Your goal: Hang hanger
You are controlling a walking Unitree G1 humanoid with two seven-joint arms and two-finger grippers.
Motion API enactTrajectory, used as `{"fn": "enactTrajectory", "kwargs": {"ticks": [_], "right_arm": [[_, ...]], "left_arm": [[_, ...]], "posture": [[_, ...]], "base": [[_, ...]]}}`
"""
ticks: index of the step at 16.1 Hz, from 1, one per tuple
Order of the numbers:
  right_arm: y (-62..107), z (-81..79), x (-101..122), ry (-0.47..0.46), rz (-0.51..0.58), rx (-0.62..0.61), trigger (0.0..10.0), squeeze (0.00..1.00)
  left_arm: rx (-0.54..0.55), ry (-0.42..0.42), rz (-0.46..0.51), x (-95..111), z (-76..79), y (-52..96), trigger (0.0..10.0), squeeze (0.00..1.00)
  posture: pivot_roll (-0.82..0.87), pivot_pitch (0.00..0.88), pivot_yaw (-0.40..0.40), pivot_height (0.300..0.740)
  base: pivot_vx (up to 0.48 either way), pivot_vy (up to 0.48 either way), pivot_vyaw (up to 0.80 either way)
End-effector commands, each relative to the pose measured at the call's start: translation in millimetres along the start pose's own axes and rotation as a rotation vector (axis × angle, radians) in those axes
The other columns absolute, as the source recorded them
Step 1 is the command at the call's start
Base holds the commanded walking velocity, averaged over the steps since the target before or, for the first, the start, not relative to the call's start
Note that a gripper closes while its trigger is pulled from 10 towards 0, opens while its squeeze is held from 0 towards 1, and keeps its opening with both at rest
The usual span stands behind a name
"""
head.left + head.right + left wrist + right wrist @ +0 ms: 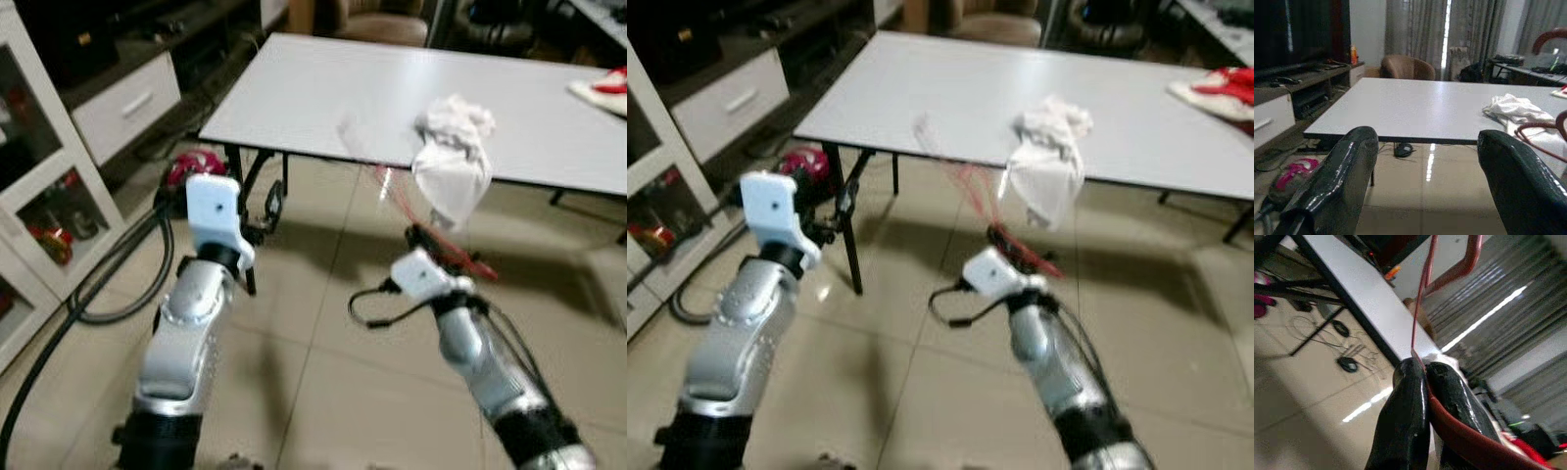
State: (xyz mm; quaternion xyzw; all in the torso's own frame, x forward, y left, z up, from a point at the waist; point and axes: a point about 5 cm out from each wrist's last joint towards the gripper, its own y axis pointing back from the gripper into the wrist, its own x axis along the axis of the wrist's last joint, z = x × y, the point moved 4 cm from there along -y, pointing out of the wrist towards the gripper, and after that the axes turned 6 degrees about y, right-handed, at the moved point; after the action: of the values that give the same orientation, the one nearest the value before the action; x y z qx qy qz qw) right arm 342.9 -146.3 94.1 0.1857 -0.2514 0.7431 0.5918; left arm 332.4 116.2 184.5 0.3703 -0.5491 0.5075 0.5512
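The right gripper (1418,382), at mid-frame in the eye views, was pinched tight on a thin red hanger (1422,298). A white cloth (453,157) hung from the hanger, draped over the table (323,88) edge. The hanger looked light, springy and slick; a hold nearer the hook would likely steady it. The left gripper (1425,171), lower left, gaped wide, holding nothing.

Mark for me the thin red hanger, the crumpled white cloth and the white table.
thin red hanger (1422,298): right wrist view, on its thin wire above the fingertips.
crumpled white cloth (453,157): left eye view, on its middle, at the table edge.
white table (313,93): left eye view, on bare tabletop.
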Motion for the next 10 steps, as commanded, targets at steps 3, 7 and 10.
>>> {"fn": "enactTrajectory", "kwargs": {"ticks": [3,7,10], "right_arm": [[-5.5,-11.9,-5.2,0.14,0.024,0.031,0.0,0.0],[-14.4,-20.5,9.1,0.273,0.124,0.024,0.0,0.0],[-15.4,-20.3,11.2,0.323,0.154,0.003,0.0,0.0]], "left_arm": [[-0.159,0.226,-0.091,21.2,27.3,-7.7,10.0,0.0],[-0.263,0.507,-0.214,25.0,54.5,-7.1,10.0,0.0],[-0.274,0.621,-0.339,11.2,60.7,-2.5,10.0,0.0]], "posture": [[-0.01,0.058,-0.043,0.74],[0.0,0.056,-0.05,0.74],[0.0,0.061,-0.05,0.74]], "base": [[0.0,0.0,0.0],[0.0,0.0,0.0],[0.0,0.0,0.0]]}}
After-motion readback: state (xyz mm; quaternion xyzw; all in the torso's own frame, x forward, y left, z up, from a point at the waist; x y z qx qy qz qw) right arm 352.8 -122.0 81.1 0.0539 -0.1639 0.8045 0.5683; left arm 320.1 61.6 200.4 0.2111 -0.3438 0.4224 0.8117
